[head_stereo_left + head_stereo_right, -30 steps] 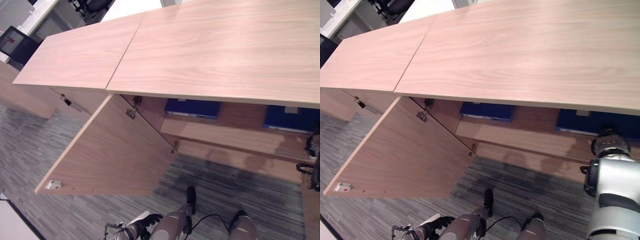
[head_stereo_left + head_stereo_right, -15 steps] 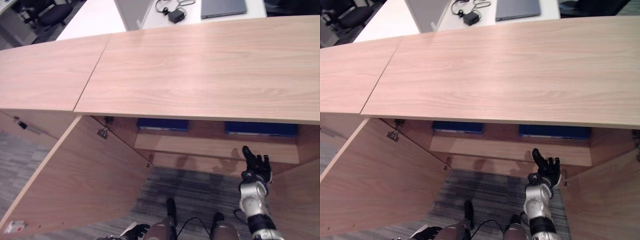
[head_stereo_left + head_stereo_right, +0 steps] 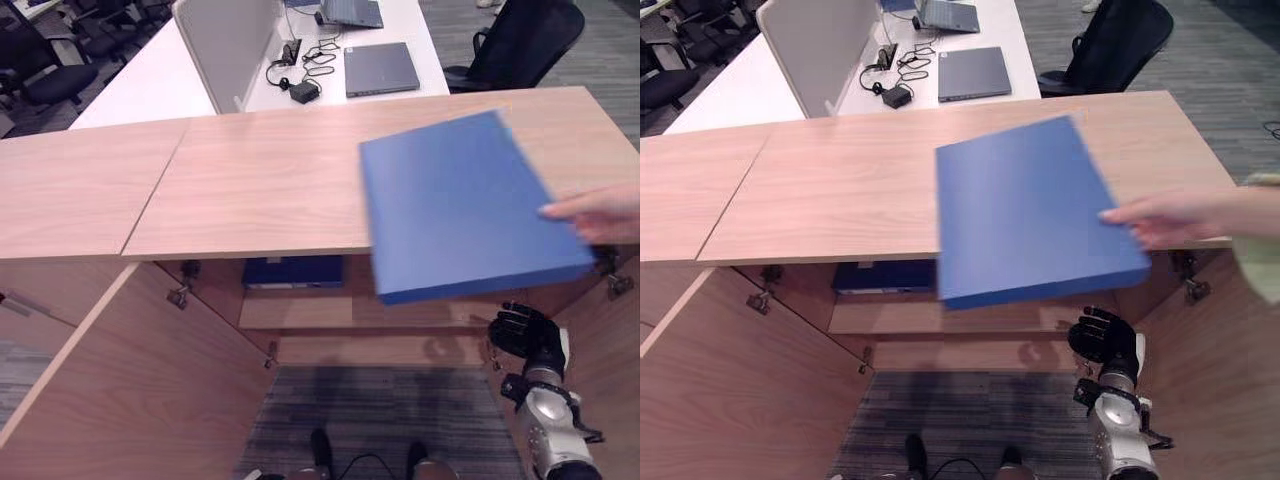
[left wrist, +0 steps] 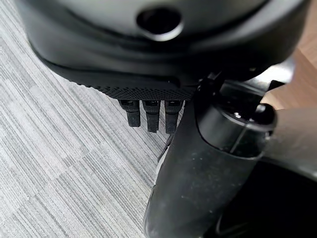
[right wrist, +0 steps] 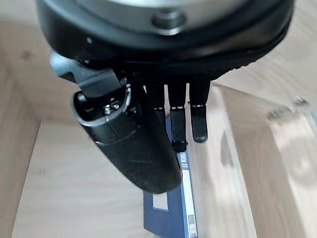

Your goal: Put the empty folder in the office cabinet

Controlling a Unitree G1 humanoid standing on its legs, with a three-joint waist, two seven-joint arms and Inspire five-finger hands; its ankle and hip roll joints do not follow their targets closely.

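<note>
A person's hand (image 3: 1160, 215) holds the blue folder (image 3: 1030, 210) (no readable label); right hand (image 3: 1102, 338) fingers relaxed, empty.

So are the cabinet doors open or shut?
Open. The left door and right door swing outward, showing the shelf and a blue binder inside.

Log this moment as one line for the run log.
folder: held by person's hand above cabinet | right hand: open, empty, below folder | left hand: idle over floor
</note>
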